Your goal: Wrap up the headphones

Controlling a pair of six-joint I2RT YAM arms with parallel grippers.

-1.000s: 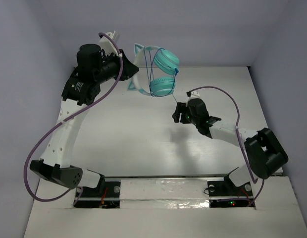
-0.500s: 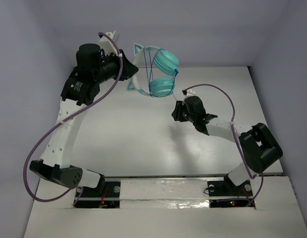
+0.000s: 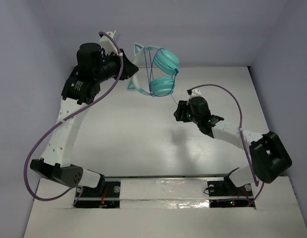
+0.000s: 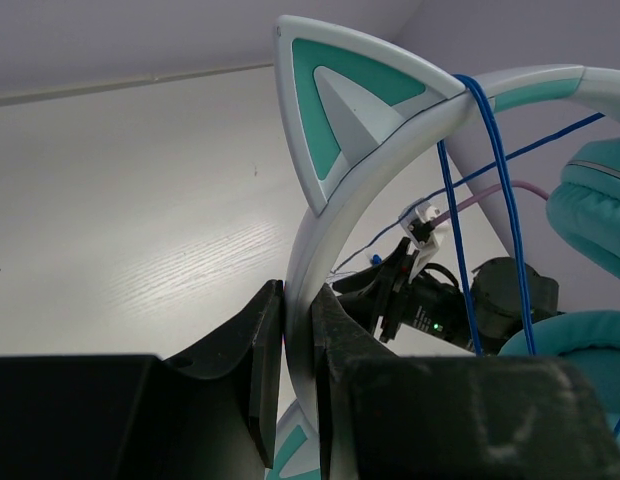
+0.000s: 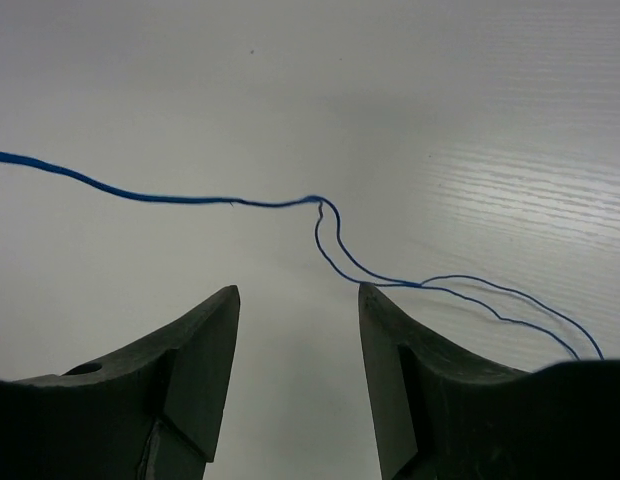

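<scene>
The headphones (image 3: 162, 85) hang in the air at the back of the table, two teal ear cups one above the other. Their pale headband (image 4: 362, 190) carries a teal cat ear (image 4: 330, 105). My left gripper (image 4: 298, 300) is shut on this headband (image 3: 137, 74). Blue cord (image 4: 482, 190) is looped over the band in a few turns. A thin strand (image 3: 172, 99) drops from the lower cup toward my right gripper (image 3: 179, 113). In the right wrist view the right gripper (image 5: 298, 300) stands open above the table. The blue cord (image 5: 190, 197) runs just beyond its fingertips, with nothing between them.
Purple arm cables (image 3: 49, 136) (image 3: 228, 96) loop beside the left arm and over the right arm. The white table (image 3: 128, 144) is walled by pale panels at the back and sides. The right arm's elbow (image 3: 270, 156) sits near the table's right edge.
The right arm's elbow swung left and then back right, while its gripper stayed almost in place below the ear cups. Left arm and headphones have not moved.
</scene>
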